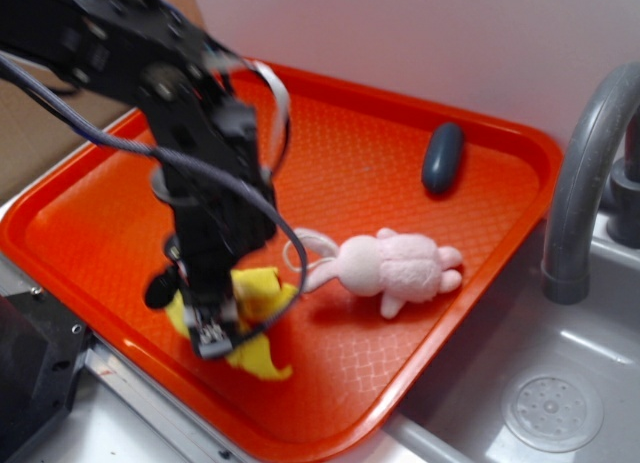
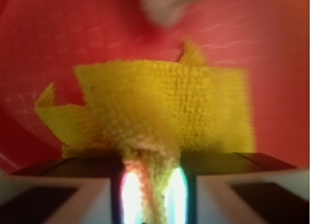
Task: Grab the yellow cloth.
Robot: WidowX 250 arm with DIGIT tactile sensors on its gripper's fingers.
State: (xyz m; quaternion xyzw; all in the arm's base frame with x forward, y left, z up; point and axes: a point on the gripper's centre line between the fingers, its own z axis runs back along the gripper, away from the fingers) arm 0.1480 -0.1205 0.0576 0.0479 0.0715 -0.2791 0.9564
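**Mia:** End effector [image 1: 213, 328] first: where is it?

**Ben:** Black and blocky, it hangs low over the near part of the bright orange plastic tray [image 1: 120, 198]. It sits right on the small bright yellow fuzzy cloth [image 1: 258, 318].

**Mia:** Is it pinching the cloth?

**Ben:** Yes. In the wrist view the end effector [image 2: 154, 185] has a thin fold of the yellow cloth [image 2: 164, 105] squeezed between its two fingers. So it is clenched on the cloth.

**Mia:** Which way does the rest of the cloth go?

**Ben:** It spreads out in front of the fingers, wide from side to side. In the outside view, yellow bits stick out at both sides of the arm. I think the next move is just straight up, since the cloth is already caught.

**Mia:** Is the cloth touching the tray?

**Ben:** I cannot tell. The arm covers the middle of it.

**Mia:** Anything close by?

**Ben:** A soft pink plush bunny [image 1: 395, 266] lies just beside the cloth, to the right. A dark blue-grey oval thing [image 1: 442, 157] sits far back; I cannot tell what it is.

**Mia:** Anything blurry?

**Ben:** The wrist view is fuzzy. A pale blob at its top may be the bunny.
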